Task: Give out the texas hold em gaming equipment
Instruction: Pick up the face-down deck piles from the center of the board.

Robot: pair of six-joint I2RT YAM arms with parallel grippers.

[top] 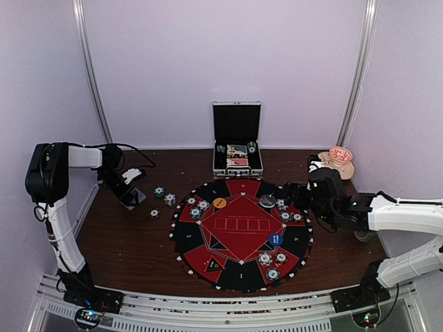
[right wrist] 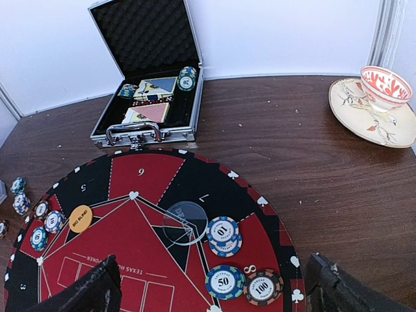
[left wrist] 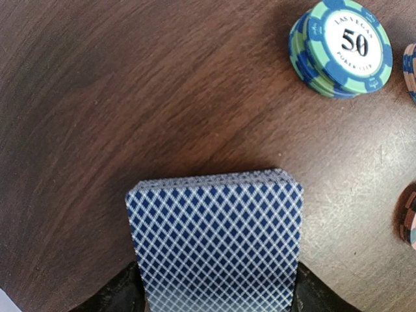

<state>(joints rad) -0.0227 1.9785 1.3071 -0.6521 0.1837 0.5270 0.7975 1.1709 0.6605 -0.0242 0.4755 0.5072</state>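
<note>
Brown table [top: 124, 242] holds one round mat [top: 242, 243]; left pincer [left wrist: 218, 296] straddles one card deck [left wrist: 214, 227]; right pincer [right wrist: 218, 289] gapes.

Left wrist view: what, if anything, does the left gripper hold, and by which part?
The card deck lies between the fingers of the left gripper, which flank its long sides at the near end. Whether they clamp it cannot be told.

The deck of cards [left wrist: 218, 247] runs off the left wrist view's bottom edge; only dark slivers of the left gripper [left wrist: 214, 300] show beside it, so contact cannot be told. A dark chip stack [left wrist: 409, 218] and the saucer [right wrist: 354, 110] are clipped at right edges.
</note>
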